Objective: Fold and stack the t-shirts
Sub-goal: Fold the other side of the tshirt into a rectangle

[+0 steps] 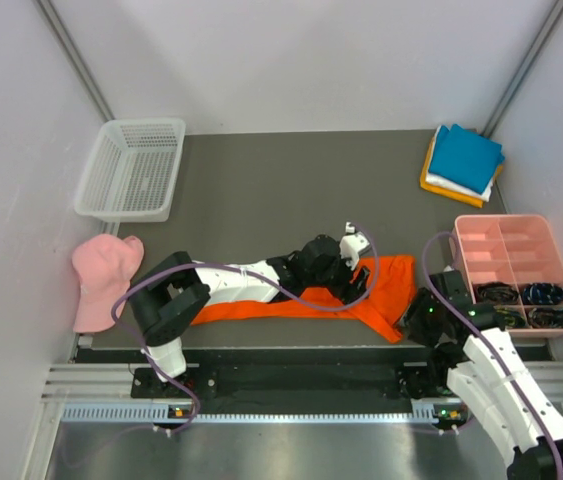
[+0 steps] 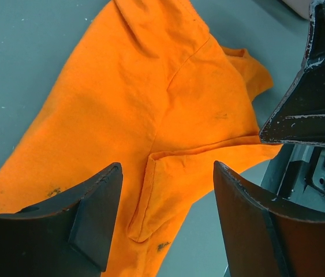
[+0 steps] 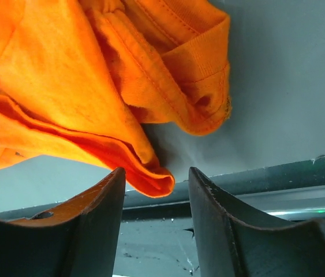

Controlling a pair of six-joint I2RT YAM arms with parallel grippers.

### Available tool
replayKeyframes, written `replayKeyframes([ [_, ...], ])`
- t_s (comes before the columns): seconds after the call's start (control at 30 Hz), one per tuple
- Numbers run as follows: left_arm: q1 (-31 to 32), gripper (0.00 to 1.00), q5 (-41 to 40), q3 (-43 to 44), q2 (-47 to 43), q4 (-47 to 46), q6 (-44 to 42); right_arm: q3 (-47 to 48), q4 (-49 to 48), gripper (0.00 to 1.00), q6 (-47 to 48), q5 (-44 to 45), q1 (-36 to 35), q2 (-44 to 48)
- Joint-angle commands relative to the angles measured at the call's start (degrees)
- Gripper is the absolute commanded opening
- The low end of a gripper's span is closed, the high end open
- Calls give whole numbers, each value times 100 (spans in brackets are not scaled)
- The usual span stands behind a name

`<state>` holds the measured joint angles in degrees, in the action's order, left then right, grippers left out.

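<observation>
Left gripper [image 1: 359, 278], top view, over bright orange fabric t-shirt [image 1: 391, 288], rumpled near front edge; stack of 3 folded shirts [image 1: 464, 160], teal, white, amber, far right. Left wrist: jaws wide, nothing held. Right wrist: right gripper [image 3: 155, 216] parted around shirt's hem fold, unpinched. Judged: 1 shirt left to fold and stack.

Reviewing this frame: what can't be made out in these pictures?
- Top view: left arm covers the orange t-shirt midsection.
- Top view: folded stack shows only edges under teal; count unclear.
- Top view: pink organizer, dark contents too small.
- Right wrist view: right claw touching fabric or not, unclear; shirt cropped by frame.
</observation>
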<state>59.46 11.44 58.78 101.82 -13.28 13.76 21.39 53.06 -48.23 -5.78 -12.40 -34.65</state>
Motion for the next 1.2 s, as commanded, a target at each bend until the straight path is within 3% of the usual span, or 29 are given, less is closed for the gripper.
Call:
replayKeyframes([
  [0.0, 30, 69, -63, -69, 4, -210, -66, -91, -384, 47, -38, -46, -104, -85],
  [0.27, 30, 67, -151, -157, -22, -245, -22, -196, -498, 45, -11, -116, -104, -156],
  [0.63, 30, 65, -212, -218, -31, -307, -5, -232, -349, 31, -11, -257, -113, 11],
  [0.87, 30, 65, -204, -306, -31, -412, 66, -214, -270, 0, 6, -274, -113, 82],
  [1.17, 30, 60, 42, -175, 119, -421, 48, -214, -252, 0, 6, -239, -122, 82],
])
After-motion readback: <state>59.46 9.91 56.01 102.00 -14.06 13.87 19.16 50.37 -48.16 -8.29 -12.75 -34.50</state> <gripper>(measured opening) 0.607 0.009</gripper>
